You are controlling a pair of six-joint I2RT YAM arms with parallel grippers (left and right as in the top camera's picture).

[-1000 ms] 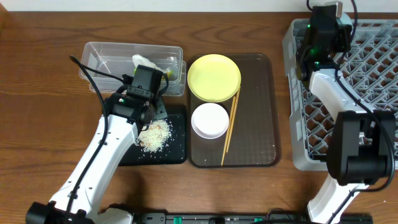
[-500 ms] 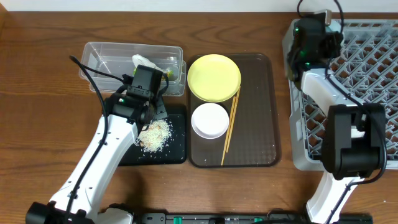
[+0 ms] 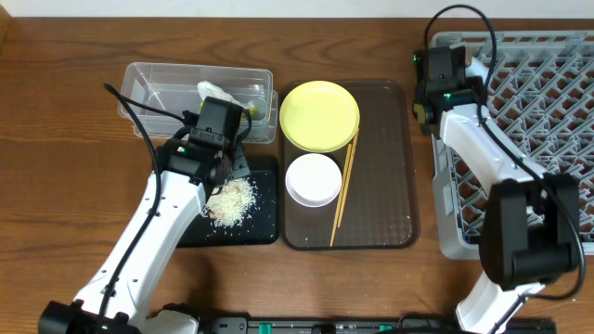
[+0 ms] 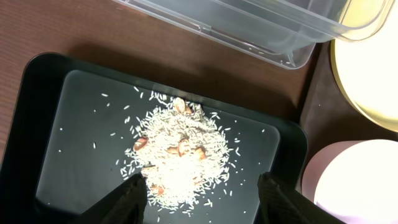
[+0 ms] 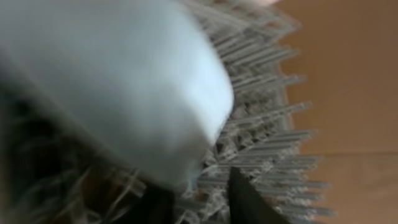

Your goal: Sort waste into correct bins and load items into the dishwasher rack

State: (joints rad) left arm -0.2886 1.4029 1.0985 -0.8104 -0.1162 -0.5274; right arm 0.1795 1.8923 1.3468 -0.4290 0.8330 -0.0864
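I can read no text, label, brand or number anywhere. Any print on the snack wrapper [image 3: 249, 108], at eleven o'clock on the bench [image 3: 56, 139], is too small to tell.

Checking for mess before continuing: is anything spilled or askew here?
Nothing spilled outside. The rice heap has stray grains scattered around it, but all lie inside the black tray. The chopsticks lie slightly slanted on the brown tray.

White links [image 3: 153, 227], black joints [image 3: 215, 121], looping black cables [image 3: 148, 111]
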